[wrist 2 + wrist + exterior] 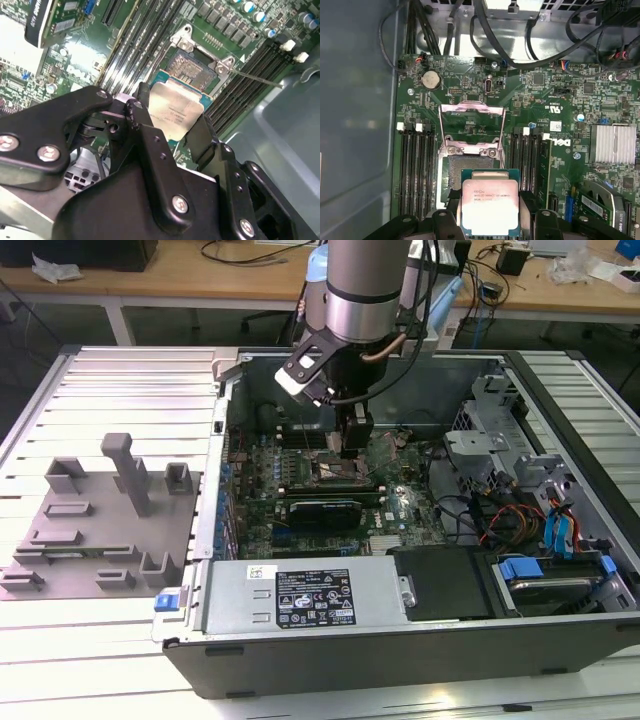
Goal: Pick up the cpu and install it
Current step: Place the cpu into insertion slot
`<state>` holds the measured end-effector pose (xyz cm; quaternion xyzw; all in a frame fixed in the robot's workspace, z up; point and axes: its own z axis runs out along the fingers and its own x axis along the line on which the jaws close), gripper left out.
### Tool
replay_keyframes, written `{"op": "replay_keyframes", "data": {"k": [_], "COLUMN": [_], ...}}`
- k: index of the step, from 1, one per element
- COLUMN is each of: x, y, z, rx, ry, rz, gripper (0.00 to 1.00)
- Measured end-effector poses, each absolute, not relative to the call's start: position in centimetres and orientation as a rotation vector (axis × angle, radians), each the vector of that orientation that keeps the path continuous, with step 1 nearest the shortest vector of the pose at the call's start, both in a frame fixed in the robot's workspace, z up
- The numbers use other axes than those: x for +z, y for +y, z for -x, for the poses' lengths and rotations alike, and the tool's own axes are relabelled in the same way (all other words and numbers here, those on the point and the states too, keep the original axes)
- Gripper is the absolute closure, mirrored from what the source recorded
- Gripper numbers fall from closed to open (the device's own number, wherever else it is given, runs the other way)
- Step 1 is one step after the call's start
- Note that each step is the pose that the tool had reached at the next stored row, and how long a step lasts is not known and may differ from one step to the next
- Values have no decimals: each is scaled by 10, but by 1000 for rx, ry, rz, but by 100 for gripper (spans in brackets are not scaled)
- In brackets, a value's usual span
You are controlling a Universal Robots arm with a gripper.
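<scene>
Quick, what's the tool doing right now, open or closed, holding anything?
Tool: closed on the small flat square silver-topped cpu, close by the open dark metal-framed socket.

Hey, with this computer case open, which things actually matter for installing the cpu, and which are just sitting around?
Part of the job:
- the cpu, gripped by the gripper above the board
- the open socket
- the motherboard

Just lying about:
- grey fixture blocks outside the case
- power supply
- coin battery
- finned heatsink
- black cables
</scene>
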<state>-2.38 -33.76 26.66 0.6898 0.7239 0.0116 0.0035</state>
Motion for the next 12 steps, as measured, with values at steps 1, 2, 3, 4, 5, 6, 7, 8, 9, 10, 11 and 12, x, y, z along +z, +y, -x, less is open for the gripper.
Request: {"op": "replay_keyframes", "data": {"k": [1, 2, 3, 4, 5, 6, 7, 8, 9, 10, 11, 12], "x": [266, 266, 266, 266, 265, 264, 263, 261, 260, 259, 258, 256], "y": [-338, -338, -338, -337, -337, -338, -338, -338, -338, -338, -338, -337], "z": [24, 24, 24, 24, 24, 24, 24, 24, 24, 24, 24, 24], "rx": [36, 37, 37, 37, 37, 37, 37, 37, 37, 37, 37, 37], "ry": [2269, 2269, 2269, 2269, 2269, 2269, 2269, 2269, 2269, 2269, 2269, 2269], "rz": [-2162, -2162, -2162, -2162, -2162, -2162, -2162, -2162, -2162, -2162, -2162, -2162], "gripper": [46, 46, 46, 46, 46, 46, 46, 46, 46, 46, 46, 46]}}
